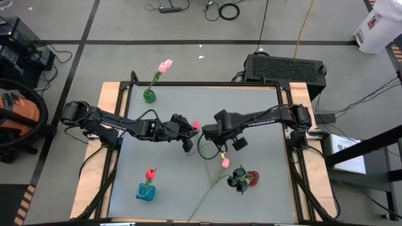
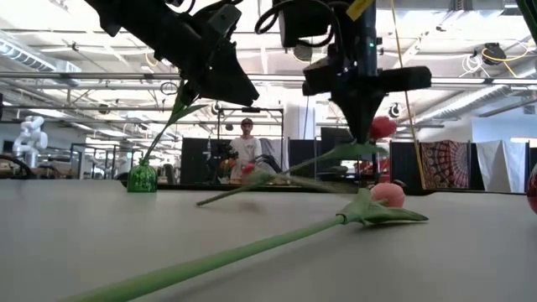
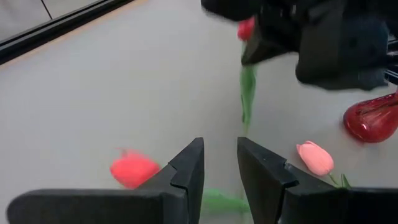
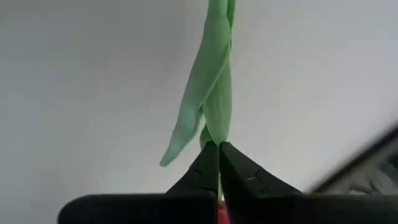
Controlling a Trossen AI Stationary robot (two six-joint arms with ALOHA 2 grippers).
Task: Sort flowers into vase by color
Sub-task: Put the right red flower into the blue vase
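Note:
My right gripper (image 2: pixel 361 117) hangs over the table's middle, shut on a red tulip (image 2: pixel 382 126) whose stem (image 3: pixel 247 93) trails below. My left gripper (image 3: pixel 221 168) is open close to its left, above a green stem (image 3: pixel 217 202). I cannot tell whether it touches that stem. A second red head (image 3: pixel 134 169) lies beside its fingers. A pink tulip (image 1: pixel 225 163) lies flat on the table. The green vase (image 1: pixel 149 95) holds pink tulips, the blue vase (image 1: pixel 145 192) a red one, and the red vase (image 1: pixel 251 179) black ones. My right gripper pinches the red tulip's stem (image 4: pixel 217 134) right by the head, between its two shut fingertips, coming from above and pointing down. The head (image 4: pixel 219 214) sits just behind the fingers. Stem and leaf (image 4: pixel 186 124) hang away below, toward the table.
The three vases stand near the table's far left, near left and near right. The pink tulip's long stem (image 2: pixel 210 264) runs toward the near edge. A dark box (image 1: pixel 286 68) sits beyond the far edge. A person (image 2: pixel 246 147) stands in the room behind.

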